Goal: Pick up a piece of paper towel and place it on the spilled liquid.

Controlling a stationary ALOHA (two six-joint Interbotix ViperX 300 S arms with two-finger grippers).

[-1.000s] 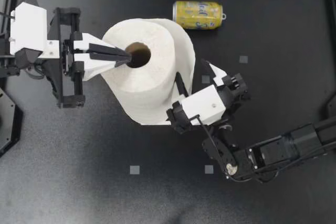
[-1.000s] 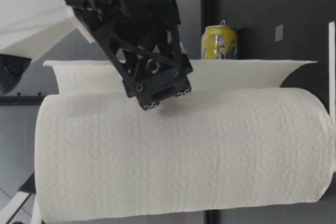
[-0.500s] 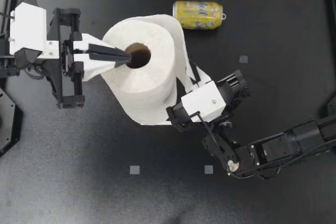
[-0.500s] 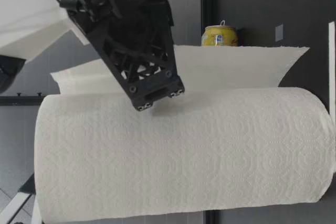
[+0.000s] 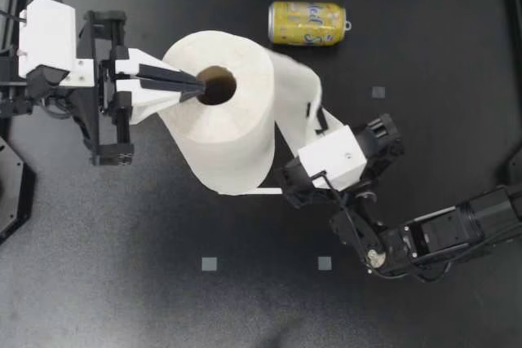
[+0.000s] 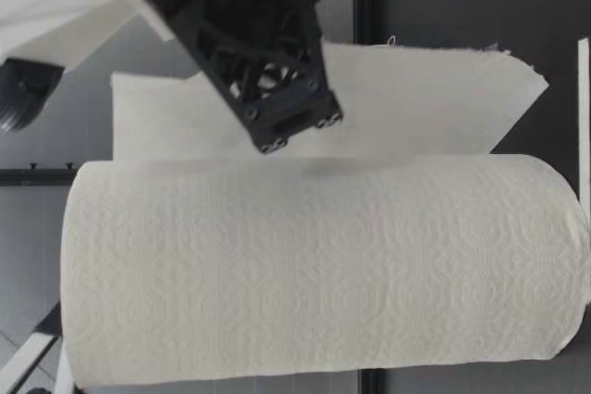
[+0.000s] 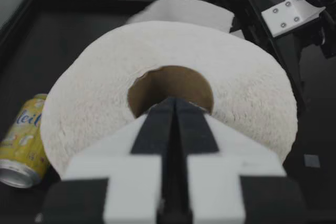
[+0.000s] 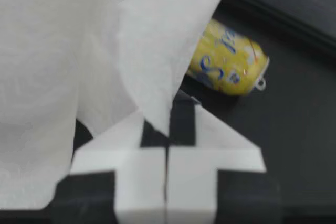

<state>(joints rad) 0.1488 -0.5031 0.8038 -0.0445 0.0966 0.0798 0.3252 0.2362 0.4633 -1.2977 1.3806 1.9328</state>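
Paper towel roll (image 5: 232, 136): stands on end on the table (image 5: 122, 266), left of its middle and nearer the far edge than the near one, counting from the low camera
Roll's long axis: vertical, with the core opening facing straight up
Roll's core (image 5: 222, 87): a hollow cardboard tube; the only thing seen in it is the tip of my left gripper
Loose sheet (image 5: 295, 95): joined to the roll on the side toward the table's right edge; it stands as an upright flap about as tall as the roll and curves away from it toward my right gripper; in the low view it stands behind the roll
My right gripper (image 5: 313, 113): fingers closed on the loose sheet's free edge, with the paper pinched between them in the right wrist view; it sits just beside the roll, on the side toward the table's right edge
My left gripper (image 5: 198, 85): fingers pressed together with nothing between them; it reaches in from the table's left edge, tips at the mouth of the core
Can (image 5: 307, 23): yellow, lying on its side near the table's far edge, just beyond the roll and the sheet
Can's long axis: along the far edge, tab end toward the right edge
Can's contents: cannot tell
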